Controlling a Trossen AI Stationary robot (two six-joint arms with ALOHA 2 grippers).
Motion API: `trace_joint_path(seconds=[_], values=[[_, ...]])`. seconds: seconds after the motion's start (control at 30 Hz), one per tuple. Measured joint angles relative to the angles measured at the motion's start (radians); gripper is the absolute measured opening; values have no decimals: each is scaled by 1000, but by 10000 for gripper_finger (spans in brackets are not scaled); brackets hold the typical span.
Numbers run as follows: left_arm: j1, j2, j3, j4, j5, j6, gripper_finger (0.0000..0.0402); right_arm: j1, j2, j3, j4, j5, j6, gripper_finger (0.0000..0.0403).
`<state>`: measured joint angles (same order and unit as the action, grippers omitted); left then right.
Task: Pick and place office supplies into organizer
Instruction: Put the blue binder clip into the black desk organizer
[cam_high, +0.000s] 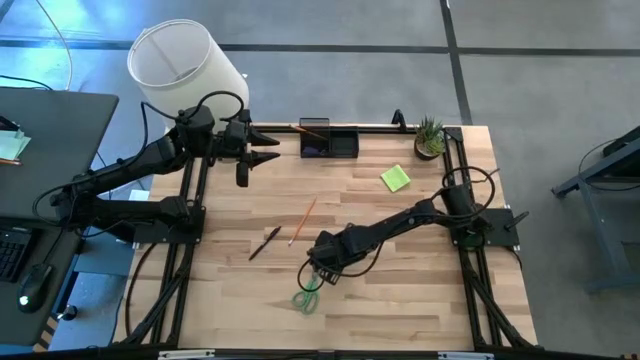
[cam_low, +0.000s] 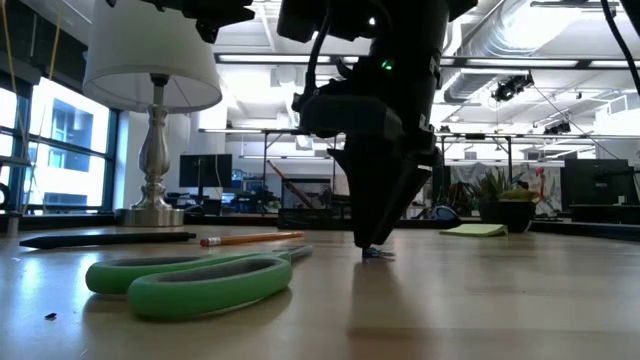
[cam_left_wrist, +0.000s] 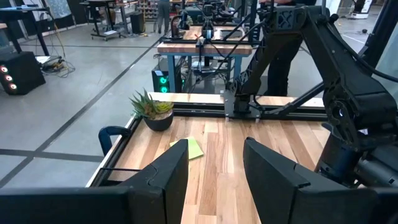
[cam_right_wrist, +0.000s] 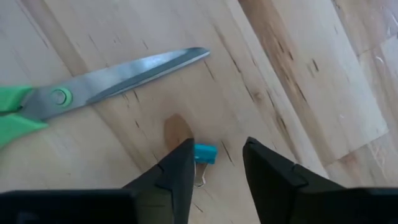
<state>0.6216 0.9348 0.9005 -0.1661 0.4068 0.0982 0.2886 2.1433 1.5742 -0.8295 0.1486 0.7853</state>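
Right gripper down at the wooden tabletop near its front edge, fingers apart and straddling a tiny blue clip with a wire loop, tips at the wood. Nothing clamped yet. Best done by centring the clip between the fingertips, since it sits against one finger, then closing slowly and lifting straight up, clear of the green-handled scissors lying just beside. Black rectangular organizer tray at the tabletop's far edge, well apart from the clip. Orange pencil and dark pen loose mid-table, lime-green sticky-note pad toward the far right corner. Left gripper waiting above the far left corner, fingers apart, empty. Clip plainly seen only in the right wrist view; hidden under the arm in the high view, a mere speck in the low view.
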Motion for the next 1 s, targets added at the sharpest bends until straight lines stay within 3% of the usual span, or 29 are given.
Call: trace_joint_path(seconds=[0.3,0.5,0.77,1.0], values=[[0,0,0,0,0,0,140,0,-48,1,-61,8,-38,129],[-1,0,0,0,0,0,140,9,-52,1,3,12,32,160],[0,0,0,0,0,-2,140,34,-53,-1,-5,100,22,211],[0,0,0,-1,0,-2,140,41,-54,-66,38,111,25,211]])
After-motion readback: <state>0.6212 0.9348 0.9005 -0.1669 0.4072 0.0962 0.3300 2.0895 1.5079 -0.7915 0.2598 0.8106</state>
